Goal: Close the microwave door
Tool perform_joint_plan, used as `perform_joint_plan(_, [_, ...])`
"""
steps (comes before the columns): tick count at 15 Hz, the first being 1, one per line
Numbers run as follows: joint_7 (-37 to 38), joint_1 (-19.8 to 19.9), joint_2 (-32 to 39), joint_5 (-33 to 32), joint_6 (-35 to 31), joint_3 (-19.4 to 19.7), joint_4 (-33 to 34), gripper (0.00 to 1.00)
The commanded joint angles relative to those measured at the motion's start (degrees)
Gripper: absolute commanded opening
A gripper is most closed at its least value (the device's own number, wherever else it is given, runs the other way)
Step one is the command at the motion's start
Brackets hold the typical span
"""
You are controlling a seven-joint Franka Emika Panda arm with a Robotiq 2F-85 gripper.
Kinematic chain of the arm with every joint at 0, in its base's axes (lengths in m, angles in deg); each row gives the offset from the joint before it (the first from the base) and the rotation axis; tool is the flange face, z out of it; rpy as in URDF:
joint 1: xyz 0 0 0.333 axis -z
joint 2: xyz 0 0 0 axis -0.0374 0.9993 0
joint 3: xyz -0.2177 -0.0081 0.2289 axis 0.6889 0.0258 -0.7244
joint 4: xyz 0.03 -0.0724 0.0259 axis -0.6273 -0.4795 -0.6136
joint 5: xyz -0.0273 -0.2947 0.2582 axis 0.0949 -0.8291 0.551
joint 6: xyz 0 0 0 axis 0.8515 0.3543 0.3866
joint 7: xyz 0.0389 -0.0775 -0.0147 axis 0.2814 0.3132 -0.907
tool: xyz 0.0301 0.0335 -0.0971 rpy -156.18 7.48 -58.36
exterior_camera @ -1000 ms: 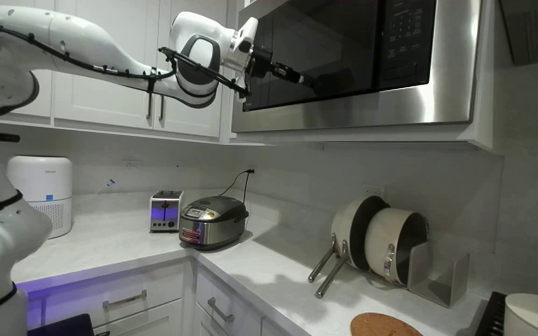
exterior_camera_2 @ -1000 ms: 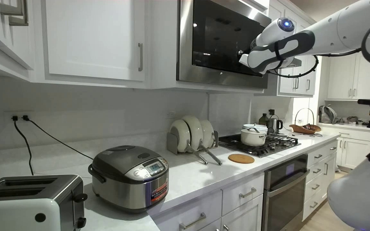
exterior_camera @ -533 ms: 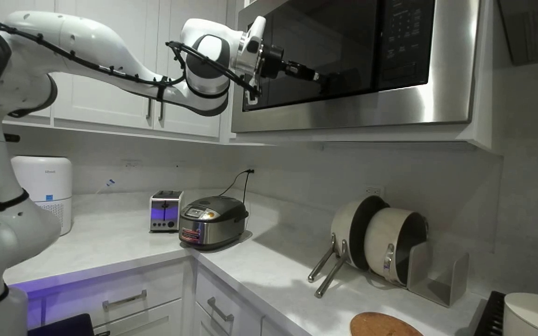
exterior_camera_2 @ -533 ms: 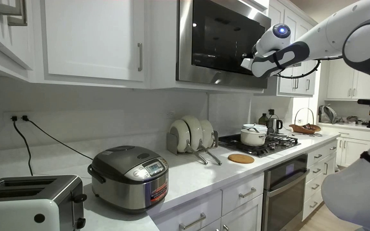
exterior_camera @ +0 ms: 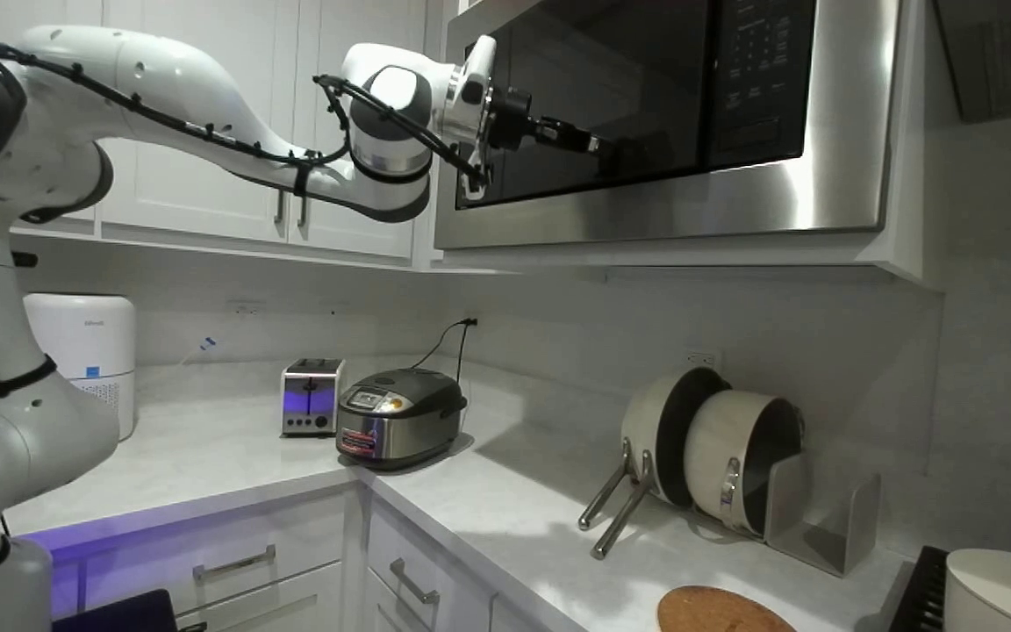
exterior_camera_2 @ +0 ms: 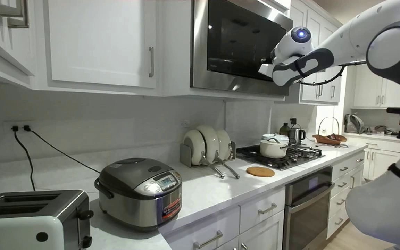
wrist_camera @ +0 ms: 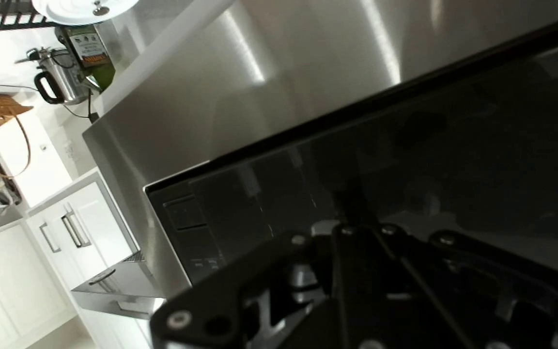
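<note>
My jaws, pressed together, face the wide dark-glass, steel-framed microwave door [exterior_camera: 624, 75] — touching or not, I can't tell — which sits above the smooth white worktop [exterior_camera: 510, 505], among white panelled cabinets [exterior_camera_2: 99, 45].

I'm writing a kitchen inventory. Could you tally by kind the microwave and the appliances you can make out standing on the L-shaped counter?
Microwave: 1
Rice cooker: 1
Toaster: 1
Kettle: 1
Air purifier: 1
Total: 5
</note>
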Motion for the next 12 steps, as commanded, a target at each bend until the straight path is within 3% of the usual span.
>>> perform_joint_plan(1, [0.9,-0.8,3.1,0.6,-1.1,-1.5,2.8,0.0])
perform_joint_plan(12, [-1.6,-4.8,3.8,5.6,-0.4,-0.8,2.7,0.0])
